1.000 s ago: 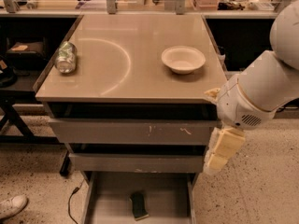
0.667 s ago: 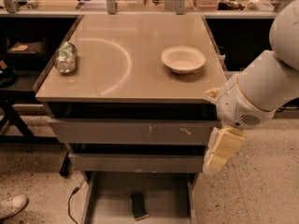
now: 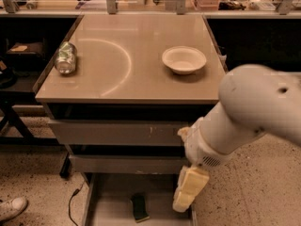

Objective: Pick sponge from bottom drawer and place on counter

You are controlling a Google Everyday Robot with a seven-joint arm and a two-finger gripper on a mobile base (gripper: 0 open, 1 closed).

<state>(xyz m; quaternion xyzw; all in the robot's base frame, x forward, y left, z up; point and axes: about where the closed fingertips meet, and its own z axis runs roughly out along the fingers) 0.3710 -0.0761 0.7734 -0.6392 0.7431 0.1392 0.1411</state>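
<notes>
Camera view, looking down across the counter (image 3: 131, 81), glossy tan with a faint curved reflection, filling the frame toward 12 o'clock. On it, toward 1 o'clock, a white bowl (image 3: 184, 59), upright; toward 10 o'clock, a crushed silver can (image 3: 66, 58) on its side, well apart from the bowl. Below the counter's front edge, two scuffed grey drawer fronts (image 3: 117, 132), one above the other. At 6 o'clock, standing open at the bottom of the frame, the bottom drawer (image 3: 110, 194), with the sponge (image 3: 139, 207) flat on its grey floor, dark green top up, pale foam showing along one edge (touching neither side wall). Near the sponge, toward its 3 o'clock and overlapping the drawer's right edge as seen, the gripper (image 3: 190, 194): pale yellow, pointing down, on a thick white arm (image 3: 244, 112) entering from 3 o'clock. Apart from the sponge, not touching it; wide or narrow, cannot tell. At 8 o'clock, on the speckled floor (image 3: 244, 197), a white shoe (image 3: 11, 207) and a dark cable (image 3: 73, 199) beside the cabinet.
</notes>
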